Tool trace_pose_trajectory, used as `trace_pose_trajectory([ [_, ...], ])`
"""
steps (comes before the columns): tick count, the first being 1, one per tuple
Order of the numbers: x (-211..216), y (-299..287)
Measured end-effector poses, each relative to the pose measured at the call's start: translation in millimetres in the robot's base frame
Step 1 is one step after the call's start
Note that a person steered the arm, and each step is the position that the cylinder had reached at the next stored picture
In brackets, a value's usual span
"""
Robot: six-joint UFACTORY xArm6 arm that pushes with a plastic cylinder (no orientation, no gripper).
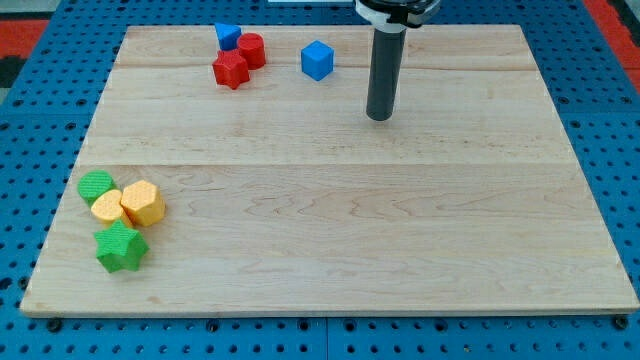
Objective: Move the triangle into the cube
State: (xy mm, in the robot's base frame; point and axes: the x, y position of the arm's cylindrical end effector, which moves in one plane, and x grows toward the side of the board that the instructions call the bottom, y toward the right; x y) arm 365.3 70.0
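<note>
The arm carries no pincer; it ends in a straight dark rod, so nothing is gripped and there is no opening state to report. My tip [379, 117] rests on the wooden desk [330, 230] in the upper right-centre of the view, touching none of the blocks.

Task items:
- The blue triangle [228, 36] sits near the desk's top edge, left of centre. It is just beside the red cylinder [251, 50], apparently touching it on that block's upper left.
- The blue cube [317, 60] stands alone to the view's right of the red blocks, apart from them. It lies between the red cylinder and my tip. My tip is to the cube's right and slightly lower in the view, with bare wood between the 2.

Other blocks:
- A red star-shaped block [230, 70] touches the red cylinder at its lower left.
- At the desk's lower left, 4 blocks form a tight cluster: a green cylinder [96, 185] at the top left, 2 yellow blocks [108, 206] [143, 203] side by side beneath it, whose exact shape cannot be told, and a green star [121, 248] at the bottom.

The cluster lies well apart from my tip and from both task blocks.
</note>
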Motion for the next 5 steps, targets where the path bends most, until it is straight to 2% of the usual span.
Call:
trace_pose_trajectory([
  [2, 3.2, 0.0],
  [3, 23.1, -12.6],
  [4, 45.8, -88.6],
  [5, 6.0, -222.5],
])
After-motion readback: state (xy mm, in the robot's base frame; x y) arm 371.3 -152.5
